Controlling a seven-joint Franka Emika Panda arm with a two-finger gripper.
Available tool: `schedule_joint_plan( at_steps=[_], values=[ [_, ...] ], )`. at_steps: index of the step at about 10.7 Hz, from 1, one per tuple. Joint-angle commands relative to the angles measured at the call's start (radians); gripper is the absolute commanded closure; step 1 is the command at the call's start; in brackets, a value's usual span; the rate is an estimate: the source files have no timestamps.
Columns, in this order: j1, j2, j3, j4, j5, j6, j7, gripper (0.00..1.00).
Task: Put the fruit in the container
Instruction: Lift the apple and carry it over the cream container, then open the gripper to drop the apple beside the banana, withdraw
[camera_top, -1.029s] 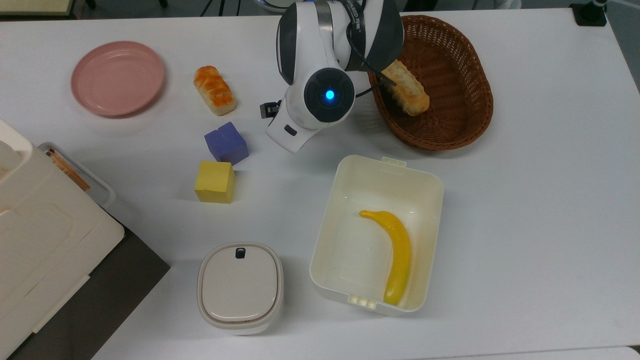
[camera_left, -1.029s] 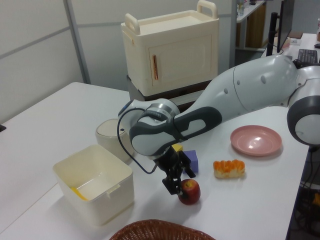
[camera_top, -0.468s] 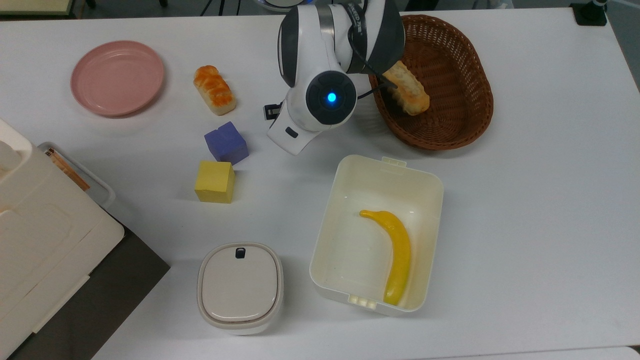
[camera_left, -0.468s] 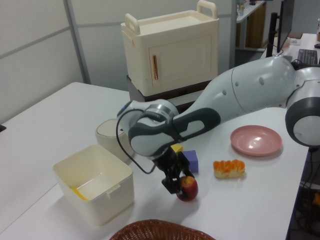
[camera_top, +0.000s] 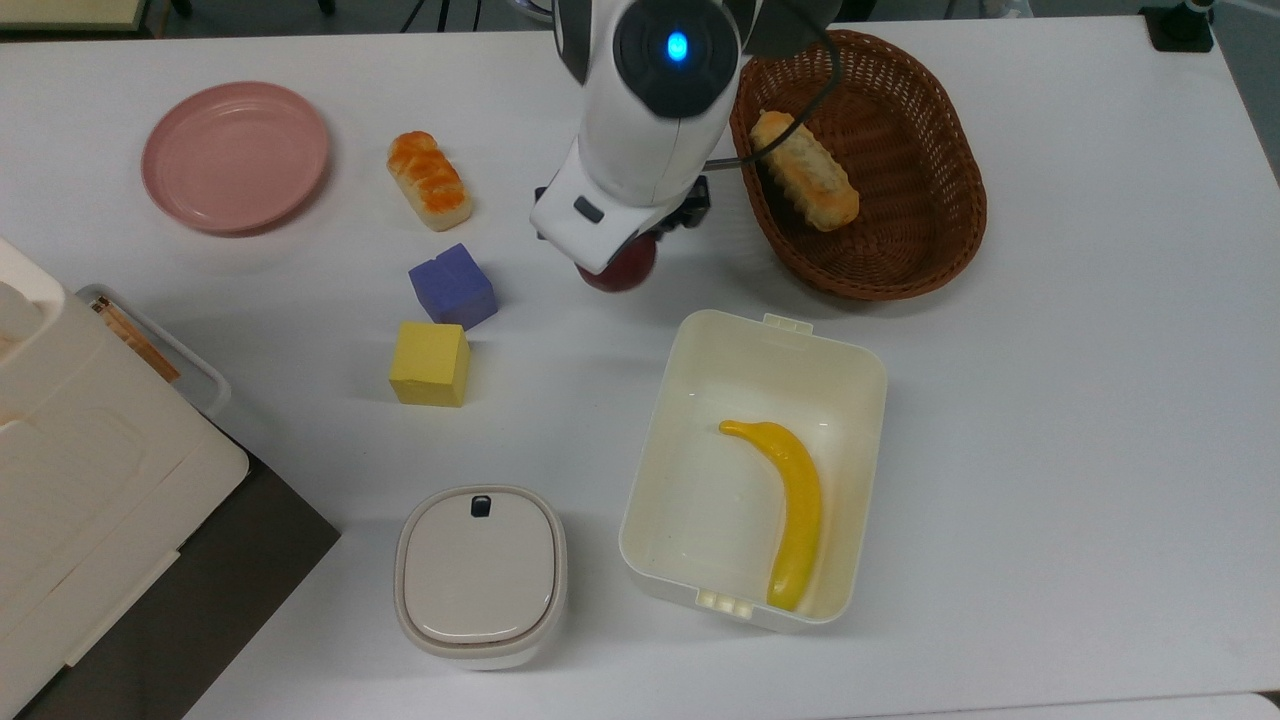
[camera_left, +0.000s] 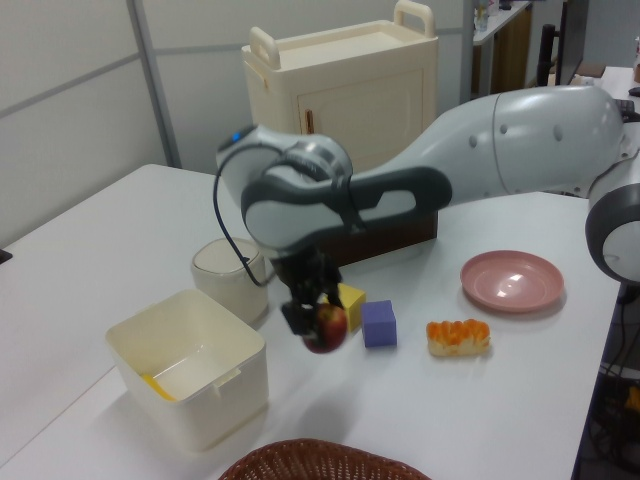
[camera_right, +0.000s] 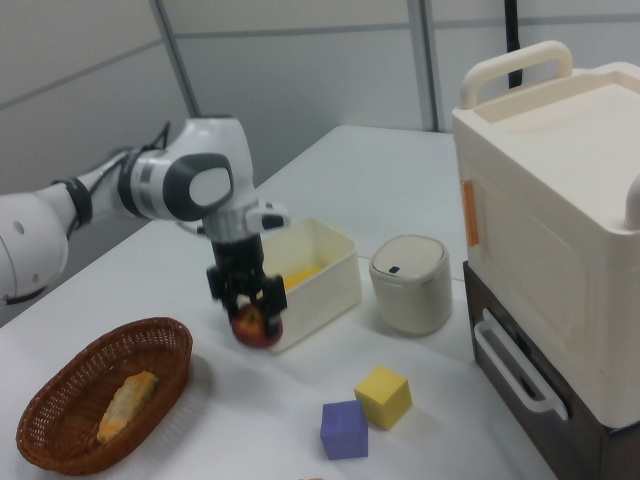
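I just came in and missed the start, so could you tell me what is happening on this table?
The Franka arm's gripper is shut on a dark-red apple and holds it above the table. The cream-white open box beside it has a banana inside, and the apple is not yet in it.

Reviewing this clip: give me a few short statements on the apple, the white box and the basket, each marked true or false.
1. The pincer holds the apple above the table. True.
2. The apple lies inside the container. False: it is outside, in the pincer.
3. A banana lies in the container. True.
4. The wicker basket holds the purple cube. False: it holds a bread piece; the cube stands on the table.
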Motion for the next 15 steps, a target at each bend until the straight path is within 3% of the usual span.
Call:
schedule_joint_plan(
  at_steps=[1,3,4,5,6,9,13,15],
  values=[
    [0.017,-0.029,-0.004,0.026,0.114,0.242,0.231,0.88],
    [0.049,-0.023,0.009,0.019,0.126,0.462,0.412,0.75],
    [0.063,-0.018,0.009,0.015,0.126,0.538,0.492,0.61],
    [0.077,-0.015,0.009,0.015,0.12,0.565,0.538,0.22],
    [0.085,-0.017,0.009,0.015,0.111,0.565,0.542,0.0],
    [0.073,-0.032,-0.001,0.015,0.106,0.502,0.528,0.0],
    [-0.047,-0.135,-0.006,0.017,0.1,0.127,0.145,0.0],
    [-0.087,-0.141,-0.006,0.015,0.037,0.082,0.013,0.0]
  ],
)
